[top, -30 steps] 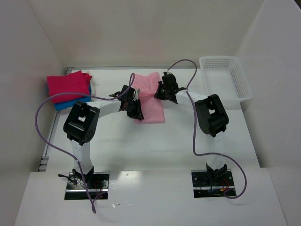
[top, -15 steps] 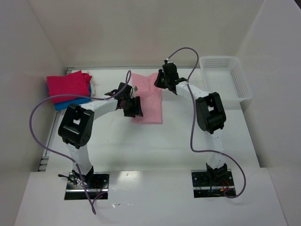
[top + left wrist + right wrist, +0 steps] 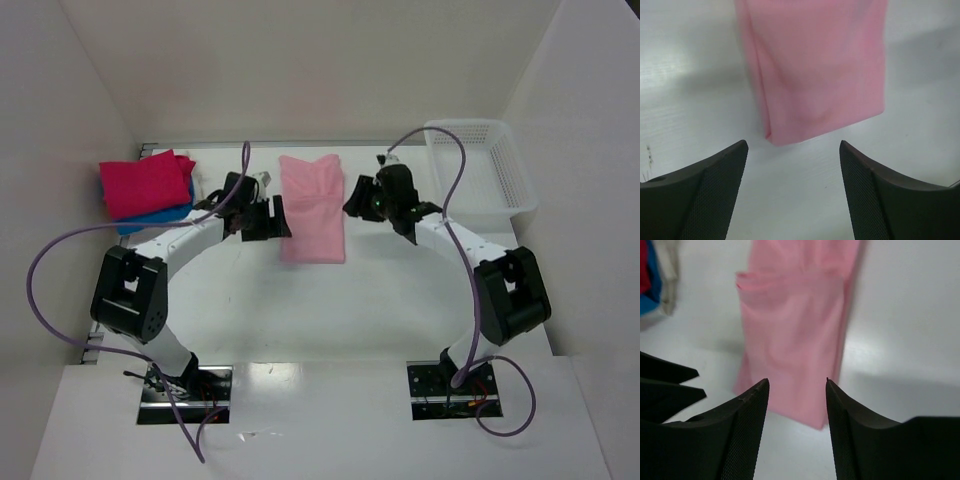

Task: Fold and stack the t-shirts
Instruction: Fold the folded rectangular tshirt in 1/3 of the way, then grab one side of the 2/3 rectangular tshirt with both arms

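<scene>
A light pink t-shirt [image 3: 312, 208] lies flat at the table's middle, folded into a long narrow strip. My left gripper [image 3: 278, 218] is just off its left edge and my right gripper [image 3: 352, 203] just off its right edge. Both are open and hold nothing. In the left wrist view the pink t-shirt [image 3: 815, 65] lies beyond the gripper [image 3: 792, 146], with bare table between the jaws. The right gripper [image 3: 796, 382] looks onto the pink t-shirt [image 3: 795, 340] without touching it. A folded magenta t-shirt [image 3: 145, 183] rests on a blue one [image 3: 150, 218] at the far left.
A white mesh basket [image 3: 480, 170] stands at the back right. White walls close in the table on the left, back and right. Purple cables loop from both arms. The left gripper's fingers [image 3: 665, 385] show at the left edge of the right wrist view.
Both grippers have opened, let go of the pink t-shirt and drawn back to either side. The shirt now lies flat as a straight strip.
</scene>
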Robot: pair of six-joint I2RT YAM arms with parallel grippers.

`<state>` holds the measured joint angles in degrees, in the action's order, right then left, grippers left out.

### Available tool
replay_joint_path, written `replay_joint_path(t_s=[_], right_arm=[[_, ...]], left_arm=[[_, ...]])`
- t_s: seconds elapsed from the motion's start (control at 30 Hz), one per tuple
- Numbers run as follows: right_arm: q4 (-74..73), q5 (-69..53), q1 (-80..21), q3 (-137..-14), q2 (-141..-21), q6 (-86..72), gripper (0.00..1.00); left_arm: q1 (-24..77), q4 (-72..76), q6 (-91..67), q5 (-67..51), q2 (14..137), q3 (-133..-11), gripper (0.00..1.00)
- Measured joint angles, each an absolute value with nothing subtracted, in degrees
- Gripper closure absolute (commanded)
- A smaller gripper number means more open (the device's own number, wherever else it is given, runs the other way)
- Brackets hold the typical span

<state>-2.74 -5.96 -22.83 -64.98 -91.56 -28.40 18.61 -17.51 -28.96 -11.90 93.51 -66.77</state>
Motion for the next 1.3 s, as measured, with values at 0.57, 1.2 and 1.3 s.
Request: replay_joint_path(t_s=[0.57, 1.2, 1.3], right_arm=[[-0.8, -8.2, -28.6, -50.5, -92.5, -31.7, 0.45], [-0.1, -8.2, -28.8, -50.5, -99.1, -32.4, 0.60], [0.0, -8.2, -28.8, -50.5, -99.2, -32.5, 0.64]], left_arm=[[18.7, -14.2, -30.5, -14.2, 96.4, -57.8, 0.32], [18.7, -11.5, -30.5, -16.0, 101.2, -57.8, 0.43], [18.7, -10.8, -30.7, -16.7, 101.7, -57.9, 0.47]])
